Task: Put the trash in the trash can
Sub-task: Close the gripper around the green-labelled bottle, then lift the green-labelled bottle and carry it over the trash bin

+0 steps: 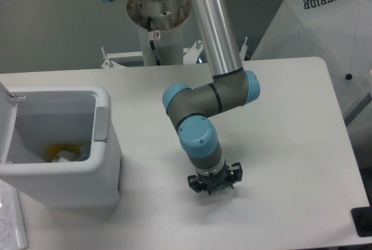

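Gripper (pixel 215 190) down over bottle (pixel 219 192) on table (pixel 290 145).

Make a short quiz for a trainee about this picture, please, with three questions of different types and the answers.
1. True or false: the lid of the trash can is closed.
2. The gripper is: A) over the trash can, B) low at the table, C) off the table.
3. Fill in: something ______ coloured lies inside the trash can.

Key
1. False, it stands open.
2. B. A small clear item shows under it; the grip cannot be judged.
3. Yellow.
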